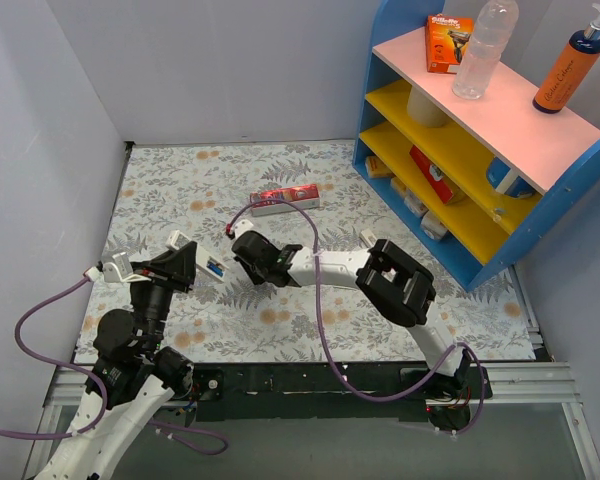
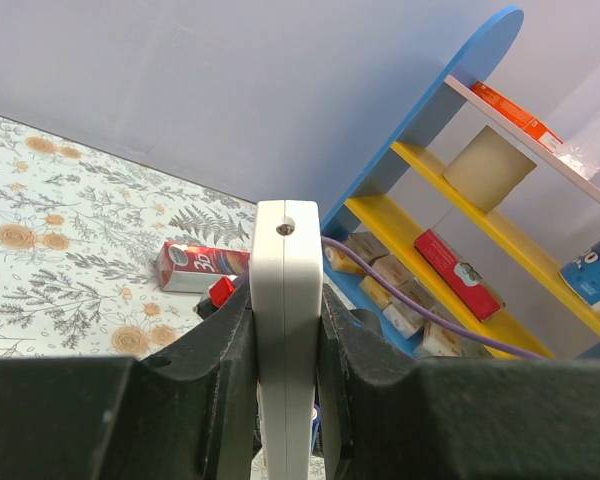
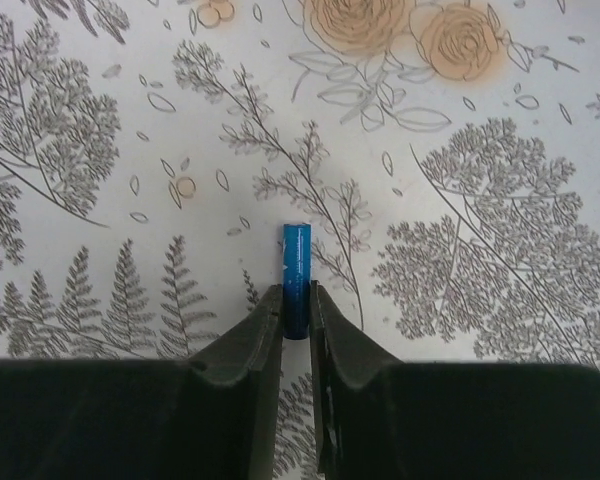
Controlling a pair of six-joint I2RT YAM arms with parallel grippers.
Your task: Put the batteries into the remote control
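Clamping the remote control (image 2: 285, 262) in my left gripper (image 2: 285, 335). My right gripper (image 3: 296, 305) is pinching the blue battery (image 3: 296, 255); whether it is lifted off the table (image 3: 500, 130), I cannot tell.

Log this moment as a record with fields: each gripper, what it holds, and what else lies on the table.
left gripper: shut on the remote control, clamped edge-on between both fingers
right gripper: shut on the blue battery, gripping its near end
battery lifted: cannot tell
red carton: lying flat on the table, beyond both grippers, untouched
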